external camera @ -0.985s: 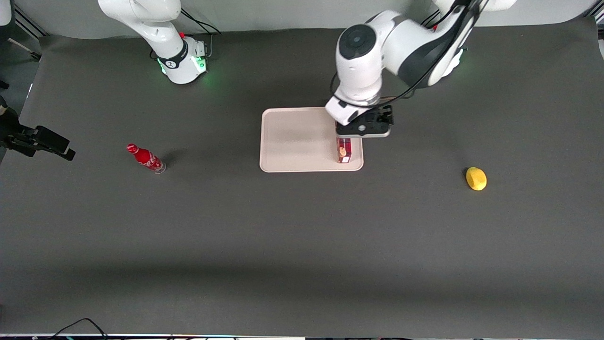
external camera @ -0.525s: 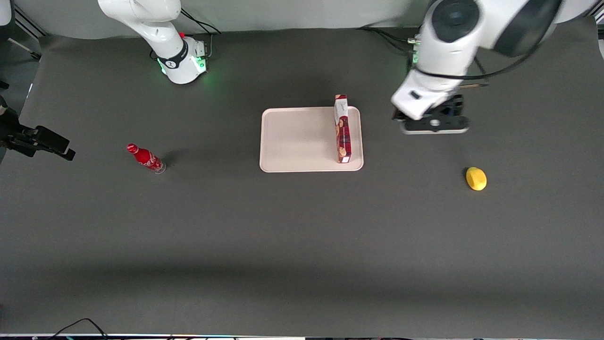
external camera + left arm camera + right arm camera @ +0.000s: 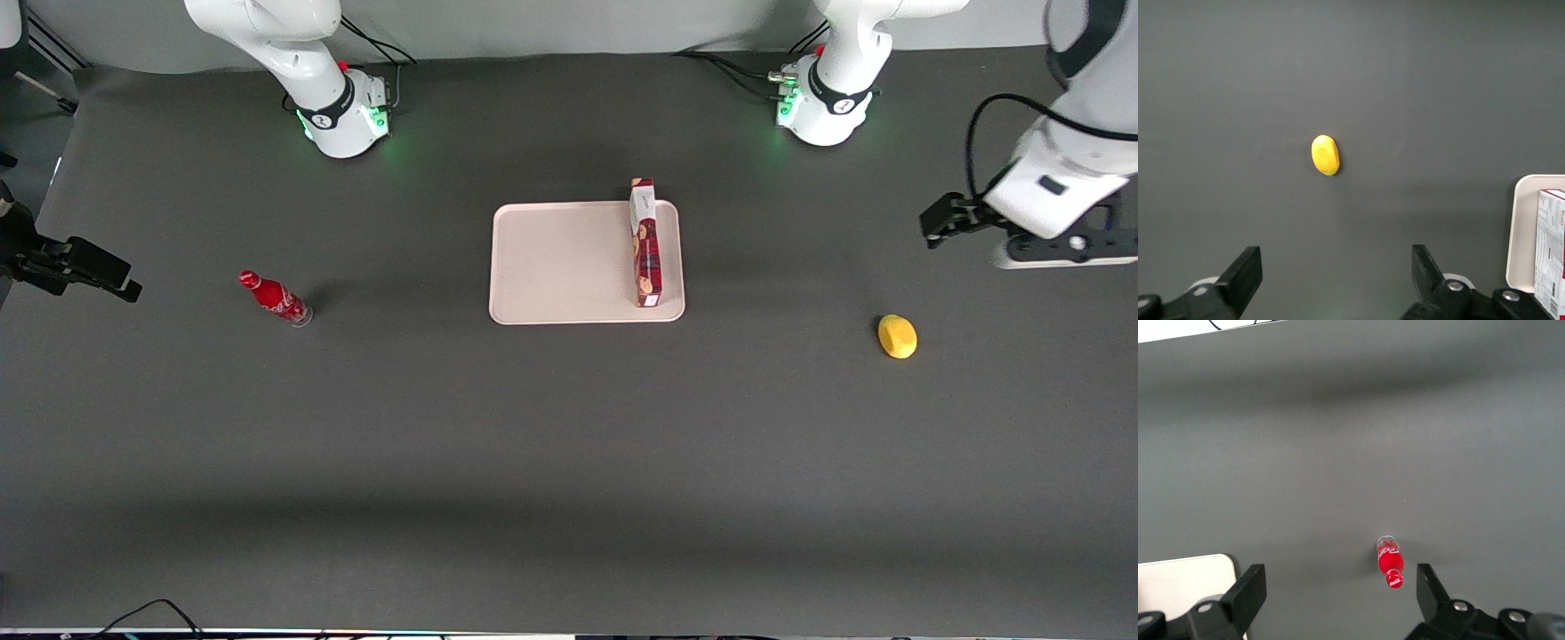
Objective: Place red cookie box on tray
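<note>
Dark-red cookie box [image 3: 645, 244] stands on edge inside the tray [image 3: 569, 267] mid-worktop, along its working-arm rim, so the task looks finished. The gripper [image 3: 1335, 283], fingers spread and empty, hangs near the worktop's working-arm edge.

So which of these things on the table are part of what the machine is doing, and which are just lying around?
Part of the job:
- red cookie box, standing on the tray near its edge
- tray
- the arm's tool, open and empty, high above the table at the working arm's end

Just lying about:
- yellow lemon-like object, on the table
- small red bottle, toward the parked arm's end
</note>
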Available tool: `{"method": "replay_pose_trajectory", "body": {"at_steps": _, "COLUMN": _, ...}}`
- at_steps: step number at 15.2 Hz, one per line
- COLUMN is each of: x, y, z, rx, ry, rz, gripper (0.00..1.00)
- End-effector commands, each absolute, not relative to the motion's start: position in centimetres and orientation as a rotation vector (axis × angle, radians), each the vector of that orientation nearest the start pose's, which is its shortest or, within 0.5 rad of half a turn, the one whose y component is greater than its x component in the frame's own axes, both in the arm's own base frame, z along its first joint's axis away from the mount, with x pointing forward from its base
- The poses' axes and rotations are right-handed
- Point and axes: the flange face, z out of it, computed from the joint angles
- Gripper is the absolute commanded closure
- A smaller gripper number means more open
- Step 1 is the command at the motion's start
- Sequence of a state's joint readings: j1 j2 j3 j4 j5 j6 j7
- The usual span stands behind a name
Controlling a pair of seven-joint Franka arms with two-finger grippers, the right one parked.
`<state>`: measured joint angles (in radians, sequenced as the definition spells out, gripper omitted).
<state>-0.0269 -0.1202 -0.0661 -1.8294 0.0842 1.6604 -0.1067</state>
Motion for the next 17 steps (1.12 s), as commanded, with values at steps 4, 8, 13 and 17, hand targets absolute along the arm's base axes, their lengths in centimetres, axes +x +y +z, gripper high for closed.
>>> {"method": "replay_pose_trajectory", "body": {"at_steps": 4, "x": 51.1, "y": -3.2, "z": 59.2, "rx": -3.118, "ry": -0.022, "rz": 0.031, "gripper": 0.00}}
{"method": "replay_pose_trajectory", "body": {"at_steps": 8, "x": 51.7, "y": -3.5, "z": 59.3, "rx": -3.150, "ry": -0.010, "rz": 0.001, "gripper": 0.00}}
{"method": "replay_pose_trajectory", "body": {"at_steps": 13, "x": 53.6, "y": -3.8, "z": 60.2, "rx": -3.129, "ry": 0.019, "rz": -0.052, "gripper": 0.00}}
{"method": "replay_pose_trajectory", "body": {"at_steps": 17, "x": 54.0, "y": -3.7, "z": 60.3, "rx": -3.104, "ry": 0.024, "rz": -0.056, "gripper": 0.00}}
